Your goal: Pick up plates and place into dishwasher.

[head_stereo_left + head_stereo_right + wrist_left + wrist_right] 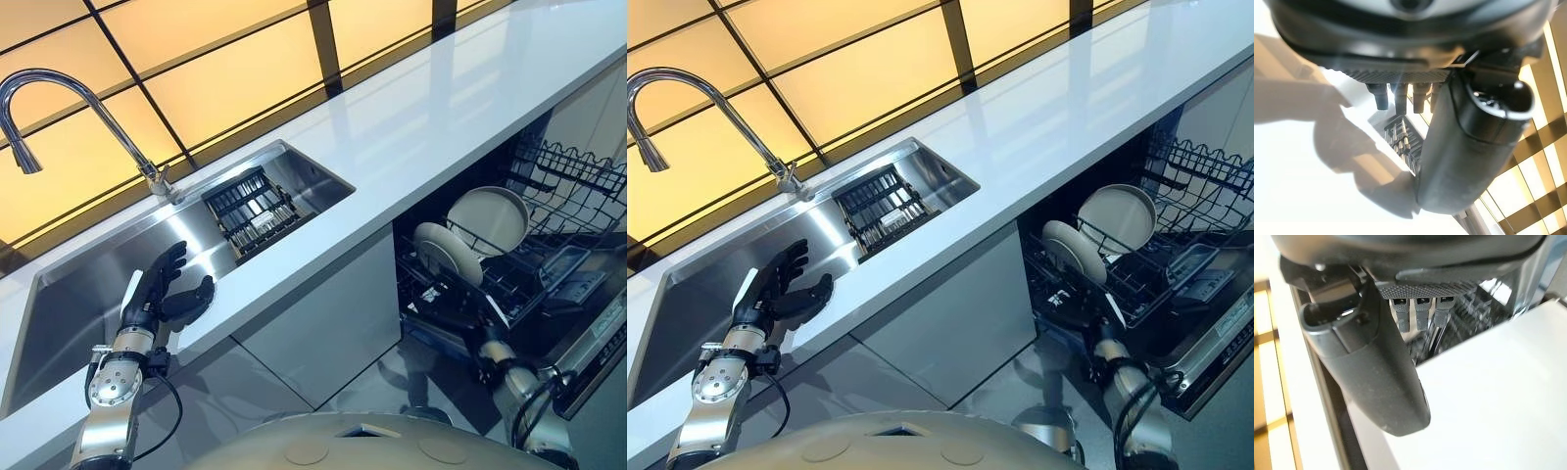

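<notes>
Two pale plates (446, 253) (487, 217) stand on edge in the lower rack (529, 279) of the open dishwasher at the right. My right hand (487, 341) is low at the rack's near left corner, just below the front plate. In the right wrist view its fingers (1422, 313) reach out straight and its thumb (1376, 377) stands apart. A white surface (1498, 396) lies close past the thumb, and I cannot tell whether it is a plate. My left hand (157, 294) hovers open over the steel sink (78, 304), holding nothing.
A dark slatted rack (253, 211) sits in the sink's far right corner, and a curved tap (88, 98) rises behind the sink. The white counter (441, 117) runs between sink and dishwasher. The lower wire rack (578, 171) is pulled out, with the lowered door (598, 343) below.
</notes>
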Robot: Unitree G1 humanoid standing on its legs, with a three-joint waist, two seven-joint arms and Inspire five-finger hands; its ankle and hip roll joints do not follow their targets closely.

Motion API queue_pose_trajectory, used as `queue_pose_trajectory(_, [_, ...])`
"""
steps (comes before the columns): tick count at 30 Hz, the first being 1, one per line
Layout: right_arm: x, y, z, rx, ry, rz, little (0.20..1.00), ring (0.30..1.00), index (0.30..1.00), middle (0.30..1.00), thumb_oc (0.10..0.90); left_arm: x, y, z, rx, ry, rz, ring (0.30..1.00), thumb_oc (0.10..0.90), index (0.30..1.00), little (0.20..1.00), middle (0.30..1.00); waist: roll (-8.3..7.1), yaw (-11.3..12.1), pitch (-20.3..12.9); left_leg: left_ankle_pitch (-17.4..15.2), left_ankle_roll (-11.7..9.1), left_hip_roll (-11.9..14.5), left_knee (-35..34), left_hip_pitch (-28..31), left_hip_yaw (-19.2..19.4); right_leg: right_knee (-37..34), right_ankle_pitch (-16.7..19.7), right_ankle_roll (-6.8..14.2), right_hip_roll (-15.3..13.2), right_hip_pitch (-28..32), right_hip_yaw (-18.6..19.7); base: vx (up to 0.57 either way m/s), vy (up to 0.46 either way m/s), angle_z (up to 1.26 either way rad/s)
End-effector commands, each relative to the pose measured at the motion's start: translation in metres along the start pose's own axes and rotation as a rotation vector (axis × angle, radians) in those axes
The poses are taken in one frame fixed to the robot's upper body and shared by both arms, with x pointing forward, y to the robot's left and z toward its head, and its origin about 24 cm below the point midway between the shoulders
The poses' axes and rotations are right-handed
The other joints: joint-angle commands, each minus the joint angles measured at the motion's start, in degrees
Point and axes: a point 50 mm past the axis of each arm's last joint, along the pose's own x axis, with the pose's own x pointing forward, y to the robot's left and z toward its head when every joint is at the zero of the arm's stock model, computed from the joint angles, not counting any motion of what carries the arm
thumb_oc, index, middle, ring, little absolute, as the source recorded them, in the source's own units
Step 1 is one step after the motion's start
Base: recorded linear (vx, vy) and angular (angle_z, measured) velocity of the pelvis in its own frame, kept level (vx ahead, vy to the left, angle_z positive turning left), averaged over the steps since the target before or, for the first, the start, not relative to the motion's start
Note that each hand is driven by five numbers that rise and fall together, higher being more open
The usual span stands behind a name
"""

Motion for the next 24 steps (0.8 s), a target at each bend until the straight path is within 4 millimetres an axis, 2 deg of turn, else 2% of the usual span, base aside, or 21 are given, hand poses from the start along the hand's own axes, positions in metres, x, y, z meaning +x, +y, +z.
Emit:
queue_pose_trajectory(1, [0.018, 0.019, 0.039, -0.085, -0.105, 0.16, 0.9, 0.9, 0.9, 0.9, 0.8, 0.008, 0.03, 0.031, 0.071, -0.169, 0.071, 0.9, 0.8, 0.9, 0.9, 0.9, -1.97, 1.5, -2.1, -4.2, -0.4, -1.7, 5.3, -5.3, 2.5, -4.0, 6.9, -1.0, 1.8, -5.9, -2.6, -0.08, -0.032, 0.1])
queue_pose_trajectory(3, [0.006, 0.017, 0.021, -0.114, -0.026, 0.195, 0.9, 0.9, 0.9, 0.9, 0.8, 0.0, 0.034, 0.032, 0.084, -0.189, 0.086, 0.9, 0.8, 0.9, 0.9, 0.9, -3.22, 1.2, -1.7, -4.3, -0.1, -1.4, 5.3, -5.3, 2.5, -3.8, 7.2, -0.9, 2.1, -6.1, -2.6, -0.1, -0.087, 0.09])
queue_pose_trajectory(6, [-0.005, 0.01, 0.01, -0.133, 0.016, 0.19, 0.9, 0.9, 0.9, 0.9, 0.8, -0.006, 0.038, 0.035, 0.097, -0.204, 0.104, 0.9, 0.8, 0.9, 0.9, 0.9, -4.36, 0.8, -1.2, -4.4, 0.2, -1.1, 5.2, -5.2, 2.6, -3.5, 7.7, -0.7, 2.4, -6.3, -2.5, -0.07, -0.095, 0.11])
queue_pose_trajectory(11, [-0.04, -0.012, -0.015, -0.14, 0.135, 0.237, 0.9, 0.9, 0.9, 0.9, 0.8, -0.025, 0.053, 0.037, 0.139, -0.225, 0.149, 0.9, 0.8, 0.9, 0.9, 0.9, -7.03, -0.5, -0.1, -4.8, 0.8, -0.5, 5.1, -4.5, 2.7, -3.1, 8.9, -0.3, 3.3, -6.7, -1.9, -0.05, -0.162, -0.01])
queue_pose_trajectory(13, [-0.052, -0.02, -0.016, -0.165, 0.146, 0.26, 0.9, 0.9, 0.9, 0.9, 0.8, -0.032, 0.058, 0.037, 0.149, -0.229, 0.162, 0.9, 0.8, 0.9, 0.9, 0.9, -7.6, -0.8, 0.2, -4.7, 0.8, -0.3, 4.9, -4.4, 2.8, -3.3, 9.0, -0.3, 3.6, -6.5, -1.8, -0.06, -0.13, -0.09])
queue_pose_trajectory(14, [-0.058, -0.024, -0.015, -0.17, 0.14, 0.266, 0.9, 0.9, 0.9, 0.9, 0.8, -0.035, 0.06, 0.037, 0.155, -0.232, 0.17, 0.9, 0.8, 0.9, 0.9, 0.9, -7.93, -1.0, 0.3, -4.7, 0.8, -0.1, 4.8, -4.4, 2.8, -3.4, 9.2, -0.2, 3.8, -6.5, -1.7, -0.12, -0.211, -0.14])
queue_pose_trajectory(15, [-0.067, -0.033, -0.006, -0.162, 0.072, 0.249, 0.9, 0.9, 0.9, 0.9, 0.8, -0.038, 0.064, 0.038, 0.165, -0.238, 0.187, 0.9, 0.8, 0.9, 0.9, 0.9, -8.44, -1.5, 0.7, -4.8, 0.9, 0.1, 4.5, -4.2, 2.9, -3.4, 9.4, -0.2, 4.1, -6.6, -1.4, -0.13, -0.202, -0.18])
queue_pose_trajectory(19, [-0.078, -0.047, 0.029, -0.079, -0.173, 0.171, 0.9, 0.9, 0.9, 0.9, 0.8, -0.04, 0.07, 0.039, 0.185, -0.241, 0.236, 0.9, 0.8, 0.9, 0.9, 0.9, -9.44, -2.5, 0.6, -4.6, 1.1, 0.4, 3.9, -4.0, 3.0, -4.1, 10.0, 0.0, 5.1, -6.6, -0.7, -0.12, -0.188, -0.2])
queue_pose_trajectory(22, [-0.084, -0.058, 0.048, -0.023, -0.357, 0.077, 0.9, 0.9, 0.9, 0.9, 0.8, -0.039, 0.076, 0.036, 0.198, -0.228, 0.277, 0.9, 0.8, 0.9, 0.9, 0.9, -9.48, -3.4, -0.1, -4.5, 0.9, 0.5, 3.6, -3.5, 3.3, -5.3, 10.3, 0.0, 5.7, -6.1, -0.2, -0.06, -0.125, -0.24])
queue_pose_trajectory(24, [-0.088, -0.062, 0.053, 0.006, -0.42, 0.029, 0.9, 0.9, 0.9, 0.9, 0.8, -0.041, 0.081, 0.033, 0.196, -0.215, 0.3, 0.9, 0.8, 0.9, 0.9, 0.9, -9.27, -3.8, -0.7, -4.5, 0.7, 0.5, 3.5, -3.1, 3.6, -6.1, 10.3, -0.1, 6.0, -5.4, 0.2, -0.01, -0.091, -0.19])
